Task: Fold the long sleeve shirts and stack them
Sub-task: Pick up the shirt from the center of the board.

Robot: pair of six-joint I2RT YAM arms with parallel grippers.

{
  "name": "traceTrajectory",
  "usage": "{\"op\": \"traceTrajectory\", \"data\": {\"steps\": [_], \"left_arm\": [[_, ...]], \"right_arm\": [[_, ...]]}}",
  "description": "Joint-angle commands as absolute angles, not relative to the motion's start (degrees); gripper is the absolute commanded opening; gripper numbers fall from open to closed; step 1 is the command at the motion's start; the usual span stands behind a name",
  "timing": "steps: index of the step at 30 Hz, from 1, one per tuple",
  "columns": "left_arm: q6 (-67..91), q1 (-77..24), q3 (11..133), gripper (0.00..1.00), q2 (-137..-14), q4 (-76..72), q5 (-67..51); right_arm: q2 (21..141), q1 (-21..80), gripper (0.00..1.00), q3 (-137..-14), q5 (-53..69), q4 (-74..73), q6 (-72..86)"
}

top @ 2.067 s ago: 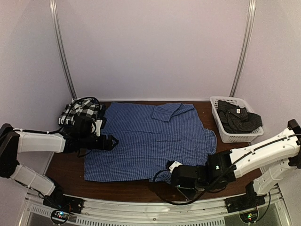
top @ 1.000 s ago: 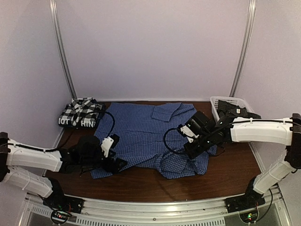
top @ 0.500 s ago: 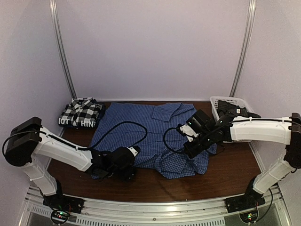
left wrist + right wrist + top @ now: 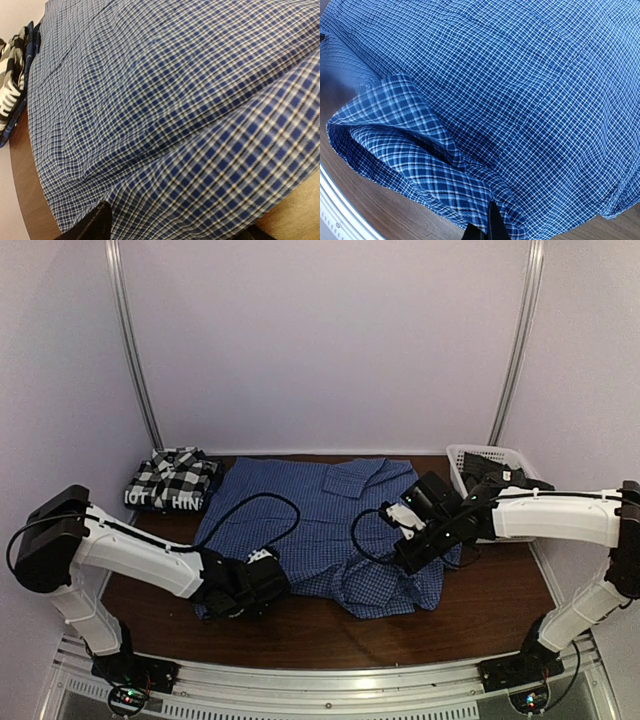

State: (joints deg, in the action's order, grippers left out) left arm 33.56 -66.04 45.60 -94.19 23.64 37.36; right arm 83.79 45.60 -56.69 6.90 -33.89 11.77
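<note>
On the table (image 4: 490, 605), centre: blue shirt (image 4: 310, 505), collar far, near-right part folded up and over. Right gripper (image 4: 408, 552): pressed together on a doubled fold of that shirt, holds it off the wood; fingertips cut off at the wrist view's bottom edge. Left gripper (image 4: 262, 585): low at the near-left hem, fingers (image 4: 94, 226) spread with checked cloth bulging between; only tips visible, contact hard to make out. Far left: plaid shirt (image 4: 178, 472) atop navy shirt (image 4: 160, 502), lettering partly covered. Far right: basket (image 4: 468, 454) with dark shirt (image 4: 512, 490), partly hidden behind the right arm.
</note>
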Motion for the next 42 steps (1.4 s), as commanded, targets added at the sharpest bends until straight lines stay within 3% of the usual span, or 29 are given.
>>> {"op": "traceTrajectory", "data": {"steps": [1, 15, 24, 34, 42], "left_arm": [[39.32, -66.12, 46.68, 0.74, -95.35, 29.49, 40.73], [43.94, -66.07, 47.78, 0.44, -95.79, 35.39, 39.15], [44.17, -66.09, 48.82, 0.11, -93.68, 39.34, 37.44], [42.83, -63.41, 54.11, 0.00, -91.89, 47.05, 43.97], [33.36, -56.49, 57.73, 0.00, -91.67, 46.89, 43.35]], "right_arm": [[82.16, 44.83, 0.00, -56.03, 7.42, -33.02, 10.56], [82.62, 44.60, 0.00, -56.42, 7.91, -33.06, 10.33], [82.54, 44.55, 0.00, -57.36, 7.74, -33.73, 10.28], [82.58, 44.41, 0.00, -58.77, 6.74, -34.71, 10.11], [84.12, 43.77, 0.00, -60.99, 6.80, -35.71, 9.43]]}}
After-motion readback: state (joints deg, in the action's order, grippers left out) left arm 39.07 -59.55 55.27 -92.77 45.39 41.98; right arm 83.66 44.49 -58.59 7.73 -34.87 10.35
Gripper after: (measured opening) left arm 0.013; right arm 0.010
